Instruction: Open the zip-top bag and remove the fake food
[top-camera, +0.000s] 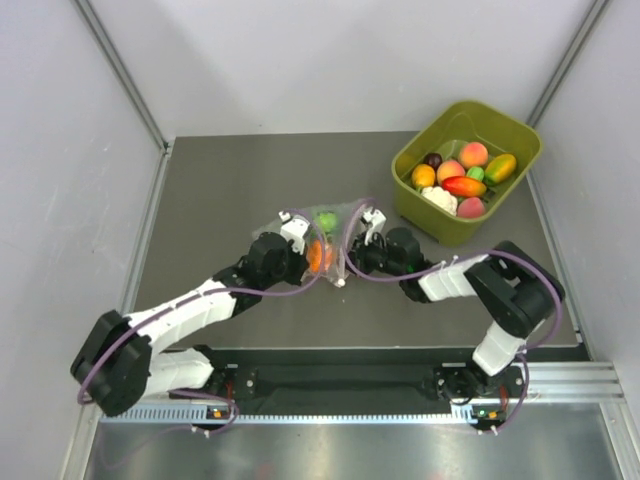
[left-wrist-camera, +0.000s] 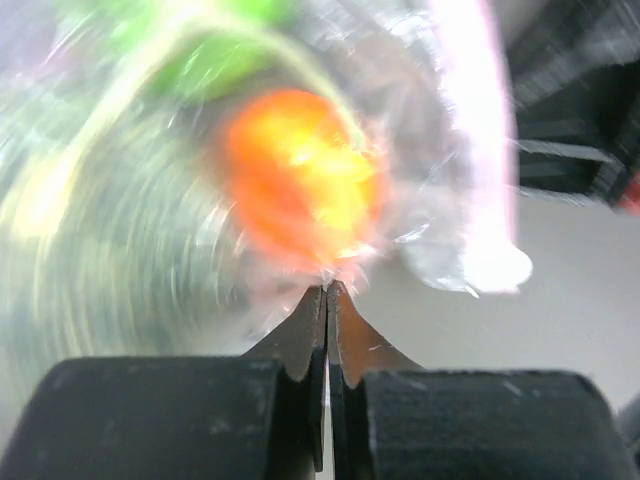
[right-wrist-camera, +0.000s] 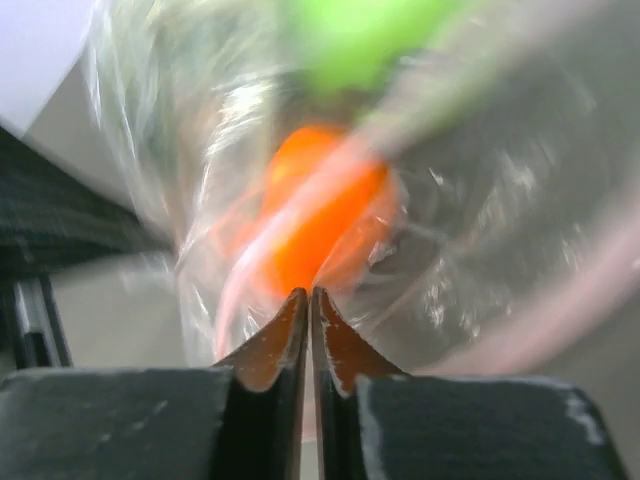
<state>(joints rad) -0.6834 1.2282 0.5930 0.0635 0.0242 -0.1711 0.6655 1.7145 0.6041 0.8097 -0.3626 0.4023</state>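
Zip-top bag (left-wrist-camera: 130, 250) pinched from both sides by closed left pincer (left-wrist-camera: 327, 290) and closed right pincer (right-wrist-camera: 305, 295), seemingly to pull its mouth apart and free the toy fruits (left-wrist-camera: 300, 180) inside.

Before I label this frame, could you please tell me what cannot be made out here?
Top view: whether the zip-top bag is open; too small.
Left wrist view: outline of the orange fruit; blurred behind plastic.
Right wrist view: the green fruit; blurred, cut by the top edge.
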